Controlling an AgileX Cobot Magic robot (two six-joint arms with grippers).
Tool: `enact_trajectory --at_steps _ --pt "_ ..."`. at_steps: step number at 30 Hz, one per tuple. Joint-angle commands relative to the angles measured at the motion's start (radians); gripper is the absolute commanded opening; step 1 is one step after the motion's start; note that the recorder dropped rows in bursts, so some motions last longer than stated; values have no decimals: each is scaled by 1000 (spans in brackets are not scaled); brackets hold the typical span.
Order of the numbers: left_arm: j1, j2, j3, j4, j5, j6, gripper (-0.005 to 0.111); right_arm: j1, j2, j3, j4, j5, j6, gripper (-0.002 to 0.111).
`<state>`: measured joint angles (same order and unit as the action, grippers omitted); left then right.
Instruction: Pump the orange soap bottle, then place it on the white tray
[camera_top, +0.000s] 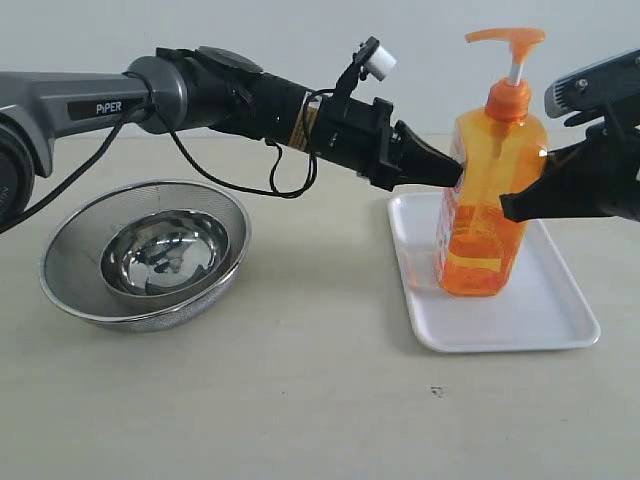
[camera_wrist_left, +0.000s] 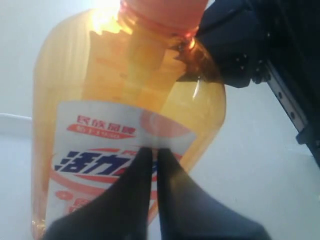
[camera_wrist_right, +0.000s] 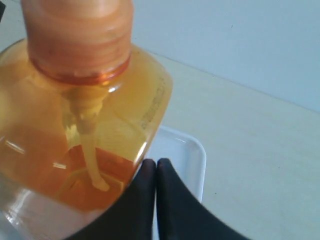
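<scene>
White tray (camera_top: 560, 330) frontmost, orange soap bottle (camera_top: 490, 200) standing upright on it. Left gripper (camera_top: 455, 172) pinched closed, tips touching bottle at 9 o'clock. Right gripper (camera_top: 505, 207) pinched closed, empty, at bottle's 3 o'clock. Steel strainer bowl (camera_top: 145, 255) well apart, 9 o'clock.

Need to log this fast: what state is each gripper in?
Left gripper: closed, empty, against the orange soap bottle.
Right gripper: closed, empty.

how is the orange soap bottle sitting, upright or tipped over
Upright: the orange soap bottle stands on its base in the white tray, with its pump head on top.
</scene>
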<state>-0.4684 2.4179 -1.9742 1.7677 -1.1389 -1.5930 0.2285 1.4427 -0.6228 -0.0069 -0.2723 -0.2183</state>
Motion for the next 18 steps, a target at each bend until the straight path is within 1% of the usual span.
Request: enact_trajectory --at_steps 1,5,9,13,15,18 --pt "-30 -8 -5 -23 -13 -8 5 10 1 -9 -31 -13 -9 0" --pt "-24 -19 -5 -23 -15 -8 5 10 1 -9 -31 -11 -27 0" --pt "11 -28 -5 -23 -17 -38 5 -11 -5 -9 -29 8 -27 0" --pt "58 -46 -5 -23 -57 -41 5 -46 -7 -9 -29 9 -16 0" --pt "92 -62 -3 -23 -82 -41 5 -49 -26 -9 -29 15 -19 0" --pt "138 -85 -3 -23 -82 -41 5 -49 -94 -9 -29 31 -30 0"
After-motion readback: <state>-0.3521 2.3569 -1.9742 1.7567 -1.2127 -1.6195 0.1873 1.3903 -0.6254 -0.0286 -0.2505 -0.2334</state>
